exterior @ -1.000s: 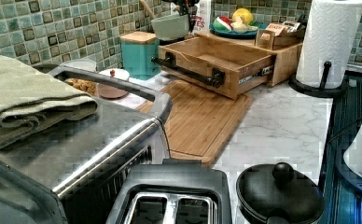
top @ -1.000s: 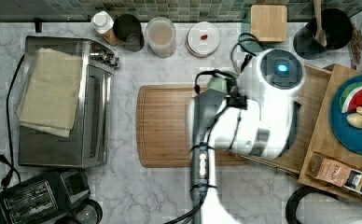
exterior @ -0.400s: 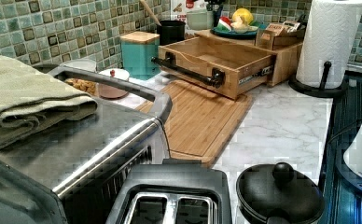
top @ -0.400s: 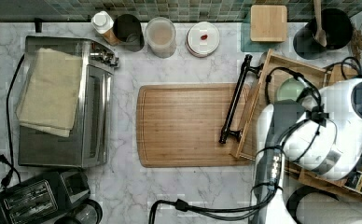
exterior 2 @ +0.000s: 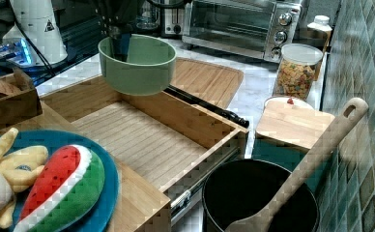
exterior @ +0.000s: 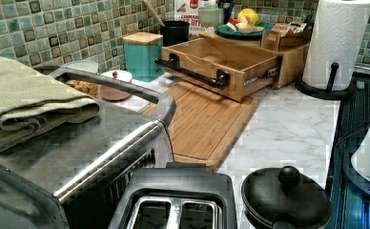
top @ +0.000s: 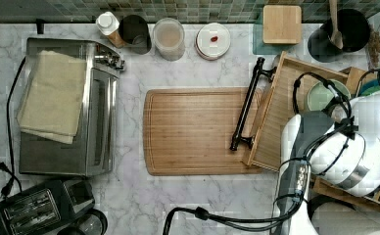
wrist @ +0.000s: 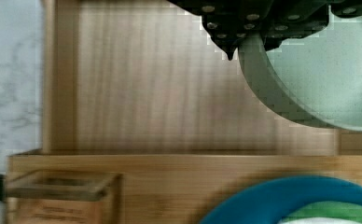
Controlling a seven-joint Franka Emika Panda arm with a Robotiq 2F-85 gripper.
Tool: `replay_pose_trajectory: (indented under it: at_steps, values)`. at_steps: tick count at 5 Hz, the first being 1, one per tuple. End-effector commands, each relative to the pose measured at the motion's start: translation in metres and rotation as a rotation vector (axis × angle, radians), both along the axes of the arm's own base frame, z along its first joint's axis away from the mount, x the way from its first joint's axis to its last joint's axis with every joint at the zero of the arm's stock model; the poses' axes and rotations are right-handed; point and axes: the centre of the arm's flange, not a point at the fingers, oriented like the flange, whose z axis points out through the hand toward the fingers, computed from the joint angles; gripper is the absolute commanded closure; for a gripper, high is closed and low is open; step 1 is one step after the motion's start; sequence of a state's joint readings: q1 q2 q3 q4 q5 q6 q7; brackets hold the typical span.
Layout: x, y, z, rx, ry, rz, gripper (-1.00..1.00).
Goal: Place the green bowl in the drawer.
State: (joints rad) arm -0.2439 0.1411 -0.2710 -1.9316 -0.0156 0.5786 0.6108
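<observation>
The green bowl [exterior 2: 137,65] hangs in the air above the open drawer [exterior 2: 142,140], near the drawer's back, by the cabinet top. My gripper [exterior 2: 119,44] comes down from above and is shut on the bowl's rim, one dark finger inside the bowl. In the top view the bowl [top: 325,95] sits over the drawer [top: 278,122] beside my white arm. The wrist view has the bowl [wrist: 328,74] next to the drawer's bare wooden floor [wrist: 160,84]. In the left view the bowl [exterior: 210,15] floats above the drawer [exterior: 221,57].
A bamboo cutting board [top: 198,129] lies in front of the drawer. A teal plate with a watermelon slice [exterior 2: 55,193] rests on the cabinet top. A black pot with a wooden spoon [exterior 2: 258,203], a teal canister with a wooden lid [top: 281,23], a white lid [top: 213,40] and a toaster oven [top: 65,105] stand around.
My arm has swung from over the cutting board to the top view's right, carrying the green bowl over the open drawer.
</observation>
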Motion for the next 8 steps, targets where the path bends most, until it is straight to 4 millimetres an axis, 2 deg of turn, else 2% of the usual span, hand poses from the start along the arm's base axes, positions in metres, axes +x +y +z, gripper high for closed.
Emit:
replay_pose_trajectory:
  at_steps: [1, 2, 4, 6, 7, 8]
  values:
    - [-0.008, 0.003, -0.076, 0.075, 0.010, -0.062, 1.00]
    - [-0.015, -0.008, -0.097, 0.094, -0.010, -0.052, 1.00]
    - [-0.022, -0.008, -0.124, 0.086, 0.026, -0.074, 1.00]
    - [-0.033, -0.016, -0.136, 0.054, 0.059, -0.127, 1.00]
    - [-0.033, -0.017, -0.135, 0.047, 0.073, -0.130, 0.99]
    - [-0.027, -0.021, -0.142, 0.028, 0.060, -0.131, -1.00]
